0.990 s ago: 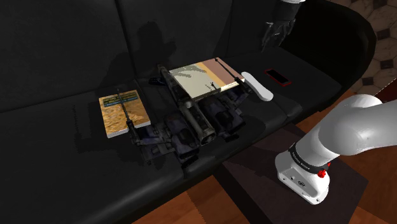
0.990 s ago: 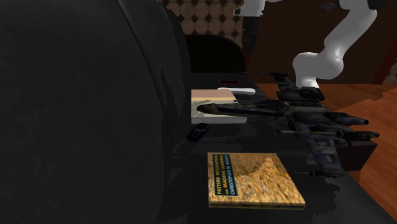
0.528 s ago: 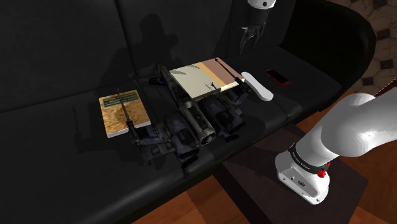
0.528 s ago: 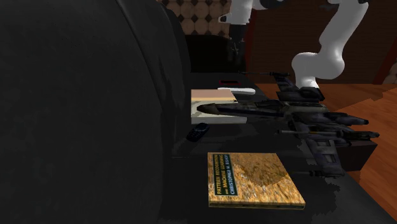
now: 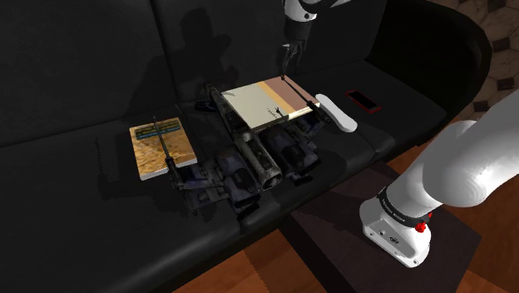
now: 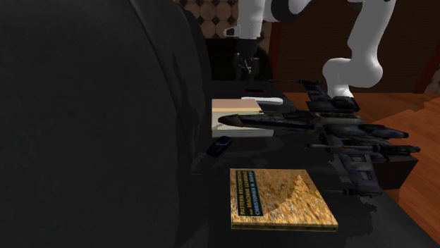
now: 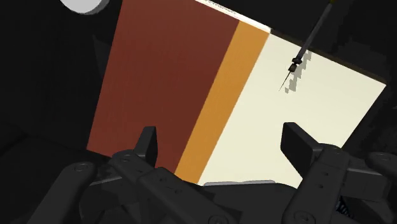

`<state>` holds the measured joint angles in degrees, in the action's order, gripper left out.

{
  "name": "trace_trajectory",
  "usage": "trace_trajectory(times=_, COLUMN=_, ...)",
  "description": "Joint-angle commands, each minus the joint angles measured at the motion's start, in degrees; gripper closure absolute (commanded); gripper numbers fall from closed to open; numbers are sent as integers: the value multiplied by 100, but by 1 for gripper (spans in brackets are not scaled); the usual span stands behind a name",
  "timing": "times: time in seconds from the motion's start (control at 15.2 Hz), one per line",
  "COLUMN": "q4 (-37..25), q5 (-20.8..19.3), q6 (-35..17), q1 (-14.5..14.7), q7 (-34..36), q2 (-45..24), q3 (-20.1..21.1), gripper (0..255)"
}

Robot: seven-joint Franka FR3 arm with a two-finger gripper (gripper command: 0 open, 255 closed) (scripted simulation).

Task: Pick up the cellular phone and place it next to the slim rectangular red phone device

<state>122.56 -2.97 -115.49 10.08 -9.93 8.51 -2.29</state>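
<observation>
The approach is judged to be in hand: the all-black two-finger gripper (image 5: 289, 58), spread and empty, is seen at the shoulder view's upper centre, above a flat brown, orange and cream book (image 5: 264, 101). The small dark bar-shaped cellular phone (image 5: 202, 106) lies left of that book, so a move leftward, a descent and a closing on it are called for.

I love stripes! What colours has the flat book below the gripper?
The flat rectangular book: reddish brown, orange band, cream; clearest in the wrist view.
</observation>
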Motion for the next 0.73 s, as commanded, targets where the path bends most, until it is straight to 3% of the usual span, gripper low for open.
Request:
trace_trajectory(times=0.0, q4=-276, q5=33, q6=-112, q1=99, q7=-179, q2=-378, q3=72, gripper=0)
trace_trajectory(times=0.66, q4=-1704, q5=22, q6=-407, q1=512, q7=-971, q2=-2069, q3=496, gripper=0)
